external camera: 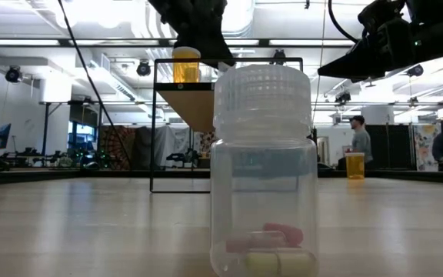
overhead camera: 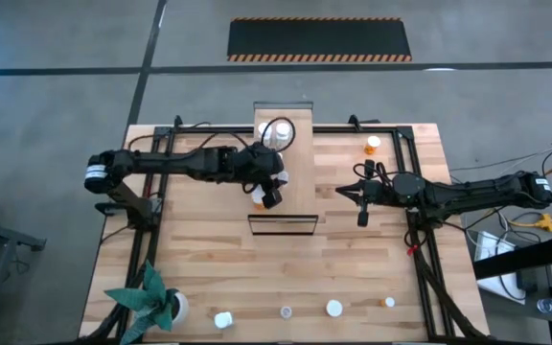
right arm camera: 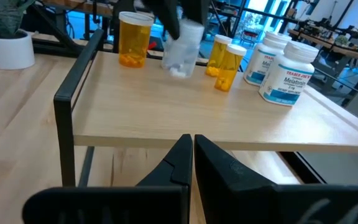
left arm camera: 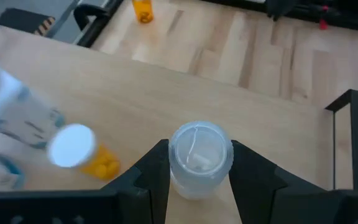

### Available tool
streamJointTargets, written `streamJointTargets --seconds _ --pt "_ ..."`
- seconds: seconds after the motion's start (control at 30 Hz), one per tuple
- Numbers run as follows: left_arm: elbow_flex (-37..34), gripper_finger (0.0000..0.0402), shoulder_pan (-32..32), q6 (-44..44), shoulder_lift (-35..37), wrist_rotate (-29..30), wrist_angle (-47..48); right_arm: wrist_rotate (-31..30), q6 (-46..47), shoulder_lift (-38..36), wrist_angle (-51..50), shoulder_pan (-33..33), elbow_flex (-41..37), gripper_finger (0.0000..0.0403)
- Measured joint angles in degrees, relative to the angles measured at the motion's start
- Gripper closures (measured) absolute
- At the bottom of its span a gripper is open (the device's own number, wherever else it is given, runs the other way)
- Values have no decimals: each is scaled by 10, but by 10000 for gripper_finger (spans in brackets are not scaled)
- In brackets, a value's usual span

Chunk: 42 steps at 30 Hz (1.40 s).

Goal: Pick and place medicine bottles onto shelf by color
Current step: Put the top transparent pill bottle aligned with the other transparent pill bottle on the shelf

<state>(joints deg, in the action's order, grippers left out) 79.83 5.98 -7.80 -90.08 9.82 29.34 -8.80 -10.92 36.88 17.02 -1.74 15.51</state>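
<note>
My left gripper (overhead camera: 268, 192) reaches over the shelf (overhead camera: 300, 182), a pale board in a thin dark frame, and is shut on a clear bottle (left arm camera: 199, 149). In the right wrist view, orange bottles (right arm camera: 134, 40) (right arm camera: 224, 59) and white labelled bottles (right arm camera: 288, 71) stand upright on the board (right arm camera: 166, 118). The held clear bottle (right arm camera: 182, 46) shows between them. My right gripper (overhead camera: 361, 213) hovers shut over the table, right of the shelf. Another clear bottle (external camera: 264, 169) with capsules inside stands on the table close to the low camera. My left gripper pinches the clear bottle between its two fingers (left arm camera: 157, 165), one on each side of the cap (left arm camera: 199, 177). The fingers come from above, slanting down. The bottle is slightly tilted over the shelf board. Whether its base touches the board, I cannot tell.
Small bottles stand along the table's near edge: a white one (overhead camera: 223, 319), two more (overhead camera: 286, 311) (overhead camera: 334, 308) and an orange one (overhead camera: 389, 303). A further orange bottle (overhead camera: 373, 146) stands near the far right. A white pot with a green plant (overhead camera: 151, 302) occupies the near left corner.
</note>
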Motion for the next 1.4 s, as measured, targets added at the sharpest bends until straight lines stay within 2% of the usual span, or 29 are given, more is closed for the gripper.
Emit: streamJointTargets --seconds 0.17,0.33,1.1,1.4 --pt "34 287 7 23 0 -5 44 0 -1 0 0 0 0 394" --pt "38 287 9 26 0 -8 60 0 -2 0 0 0 0 394" --pt "33 286 16 39 -30 0 41 2 0 0 0 0 1 394" --pt "33 268 16 37 -30 0 61 2 0 0 0 0 1 394"
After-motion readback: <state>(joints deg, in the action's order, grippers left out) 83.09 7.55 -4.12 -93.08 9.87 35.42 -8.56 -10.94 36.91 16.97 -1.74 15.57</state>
